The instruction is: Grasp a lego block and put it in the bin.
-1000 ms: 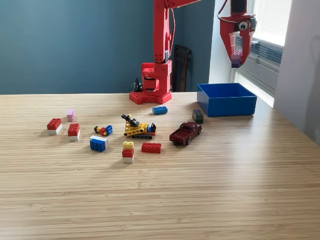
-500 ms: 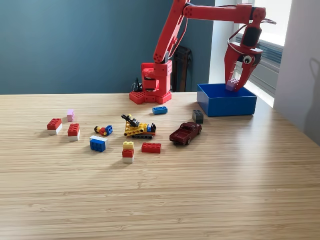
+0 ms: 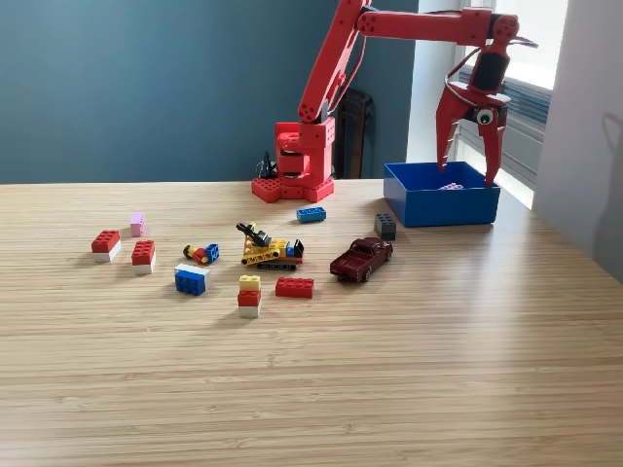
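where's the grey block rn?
In the exterior view, the grey block sits on the table right of centre, just off the bin's front-left corner, with the toy car just in front of it.

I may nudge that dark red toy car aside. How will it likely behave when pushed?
The toy car sits on wheels on the smooth table, so it would probably roll along its length. Pushed side-on, it would more likely skid. It looks rigid.
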Controlling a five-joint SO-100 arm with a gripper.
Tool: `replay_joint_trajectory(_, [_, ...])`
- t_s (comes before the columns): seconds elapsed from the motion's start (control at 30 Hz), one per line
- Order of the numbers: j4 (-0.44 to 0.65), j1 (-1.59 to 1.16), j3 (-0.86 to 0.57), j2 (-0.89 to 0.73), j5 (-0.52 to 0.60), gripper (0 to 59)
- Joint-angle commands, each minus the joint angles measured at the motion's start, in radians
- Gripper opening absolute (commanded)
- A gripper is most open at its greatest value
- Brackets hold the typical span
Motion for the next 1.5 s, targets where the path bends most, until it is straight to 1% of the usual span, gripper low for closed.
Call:
replay_joint_trajectory(0.03, [0.038, 0.018, -0.107, 0.037, -0.008, 7.2])
replay_joint_trajectory(0.07, [0.071, 0.018, -0.158, 0.048, -0.008, 4.3])
replay_joint_trajectory(0.13, [0.086, 0.026, -0.198, 0.098, -0.008, 1.9])
replay_joint_trajectory(0.2, [0.086, 0.037, -0.199, 0.169, -0.02, 0.6])
replay_joint_trajectory(0.33, [0.083, 0.084, -0.158, 0.324, -0.043, 0.0])
replay_joint_trajectory(0.4, [0.083, 0.129, -0.109, 0.393, -0.057, 0.0])
replay_joint_trajectory(0.57, [0.071, 0.319, 0.091, 0.529, -0.091, 0.0])
replay_joint_trajectory(0.67, [0.003, 0.479, 0.23, 0.581, -0.126, 0.0])
replay_joint_trajectory(0.8, [-0.075, 0.686, 0.348, 0.603, -0.184, 0.0])
replay_joint_trajectory(0.93, [-0.152, 0.856, 0.422, 0.603, -0.236, 0.0])
replay_joint_trajectory(1.07, [-0.209, 0.965, 0.46, 0.603, -0.275, 0.0])
replay_joint_trajectory(1.2, [-0.239, 1.008, 0.48, 0.603, -0.281, 0.0])
replay_joint_trajectory(1.5, [-0.288, 1.006, 0.546, 0.603, -0.261, 0.0])
